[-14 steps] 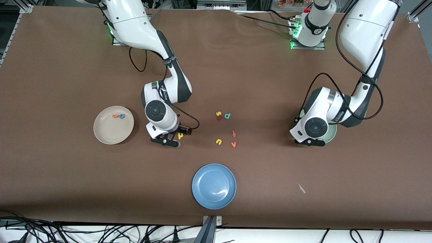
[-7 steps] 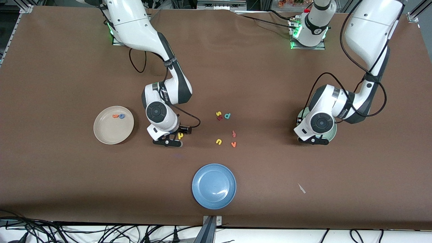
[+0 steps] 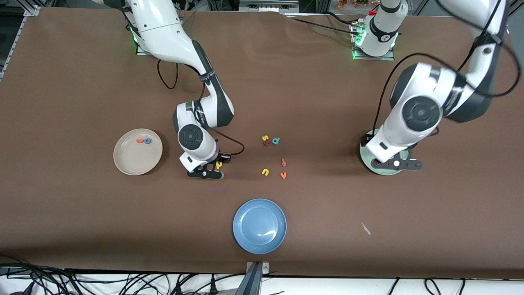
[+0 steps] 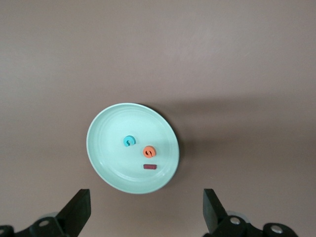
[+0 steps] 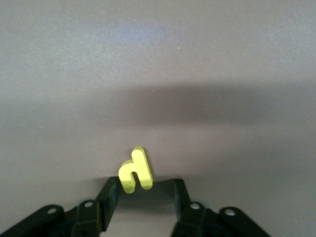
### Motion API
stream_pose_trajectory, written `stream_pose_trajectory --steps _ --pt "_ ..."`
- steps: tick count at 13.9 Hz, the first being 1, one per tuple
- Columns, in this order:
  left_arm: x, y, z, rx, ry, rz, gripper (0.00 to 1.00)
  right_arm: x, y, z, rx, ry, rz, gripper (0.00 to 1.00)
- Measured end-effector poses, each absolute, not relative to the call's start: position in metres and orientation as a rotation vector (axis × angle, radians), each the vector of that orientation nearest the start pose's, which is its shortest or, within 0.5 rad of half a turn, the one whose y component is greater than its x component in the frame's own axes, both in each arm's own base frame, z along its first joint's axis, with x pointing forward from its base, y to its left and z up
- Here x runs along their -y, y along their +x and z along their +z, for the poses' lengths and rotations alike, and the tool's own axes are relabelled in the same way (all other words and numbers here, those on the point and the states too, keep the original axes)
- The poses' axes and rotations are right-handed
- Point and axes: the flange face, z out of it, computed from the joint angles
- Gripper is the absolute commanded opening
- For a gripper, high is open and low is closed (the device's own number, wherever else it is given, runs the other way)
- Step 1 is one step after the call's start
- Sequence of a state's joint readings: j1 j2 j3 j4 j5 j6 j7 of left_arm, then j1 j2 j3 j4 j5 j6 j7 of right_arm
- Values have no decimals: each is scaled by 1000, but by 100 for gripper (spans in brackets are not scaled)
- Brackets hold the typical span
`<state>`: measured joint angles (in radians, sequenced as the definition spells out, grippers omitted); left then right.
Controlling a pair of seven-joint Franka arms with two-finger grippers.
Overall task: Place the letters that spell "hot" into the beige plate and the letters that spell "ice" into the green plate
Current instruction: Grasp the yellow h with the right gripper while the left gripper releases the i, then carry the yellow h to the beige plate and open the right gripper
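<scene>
The right jaws are low on the tabletop (image 3: 82, 82) with the yellow h (image 5: 134, 170) between their fingers (image 5: 109, 197). They have narrowed over the last second. One finger looks to be against the letter and a gap shows at the other, so the grip does not look finished yet. The h lies flat on the brown surface. It is between the beige plate (image 3: 131, 162) and the loose cluster of spare letters, at about the same distance from the front camera as that plate.

The left jaws have just sprung wide, with their fingers (image 4: 79, 210) far apart and nothing between them. The left arm has lifted clear and now hangs high over the green plate (image 4: 89, 143). In that plate lie the teal c (image 4: 129, 141), the orange e (image 4: 149, 151) and the maroon i (image 4: 149, 167), close together but apart from each other.

This means "ice" looks complete and the left arm's share is likely done. The beige plate holds the blue o (image 3: 147, 141) and the orange t (image 3: 140, 141), touching or nearly so, near its farther rim. Only the h is missing. What is left, as I judge it, is to close firmly on the h, lift it and carry it toward the right arm's end of the table to drop it in the beige plate.
</scene>
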<state>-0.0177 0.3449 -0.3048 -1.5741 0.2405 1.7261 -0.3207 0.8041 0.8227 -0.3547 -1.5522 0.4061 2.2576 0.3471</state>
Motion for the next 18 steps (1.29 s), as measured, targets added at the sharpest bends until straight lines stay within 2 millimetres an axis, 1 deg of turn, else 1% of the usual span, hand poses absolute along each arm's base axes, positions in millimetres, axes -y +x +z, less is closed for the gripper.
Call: stream_pose_trajectory --steps 2,3,4,5,6,7,9,10,12,13,14,15,16,17,18 --pt "160 622 495 -106 -2974 140 100 -343 607 178 -104 -3117 99 30" --pt "155 623 518 -111 -2976 129 100 -343 607 178 -102 -3117 101 24" --pt "150 623 537 -119 -2977 124 100 -344 607 179 -100 -3117 100 19" --pt "145 623 549 -138 -2978 123 100 -343 608 179 -100 -3116 100 13" --pt "141 623 556 -160 -2979 125 100 -344 608 180 -99 -3116 100 10" --pt "137 623 560 -179 -2989 132 100 -344 608 180 -99 -3116 100 9" --pt "129 624 559 -189 -3045 158 100 -344 608 180 -99 -3116 100 4" --pt "122 624 558 -163 -3081 179 100 -344 608 180 -99 -3115 100 2" --pt "92 624 558 -86 -3158 203 100 -344 608 180 -97 -3116 108 1" --pt "74 623 563 -99 -3180 165 100 -344 608 182 -84 -3119 141 1" --pt "62 620 569 -151 -3184 92 100 -341 609 185 -60 -3123 174 1" --pt "58 614 574 -200 -3183 1 100 -331 613 193 -37 -3129 201 1" --pt "56 604 578 -223 -3182 -52 100 -314 619 202 -16 -3137 225 1" --pt "54 593 580 -240 -3162 -73 100 -294 624 211 7 -3140 238 1" --pt "52 584 581 -263 -3112 -77 100 -269 626 220 32 -3138 245 1"
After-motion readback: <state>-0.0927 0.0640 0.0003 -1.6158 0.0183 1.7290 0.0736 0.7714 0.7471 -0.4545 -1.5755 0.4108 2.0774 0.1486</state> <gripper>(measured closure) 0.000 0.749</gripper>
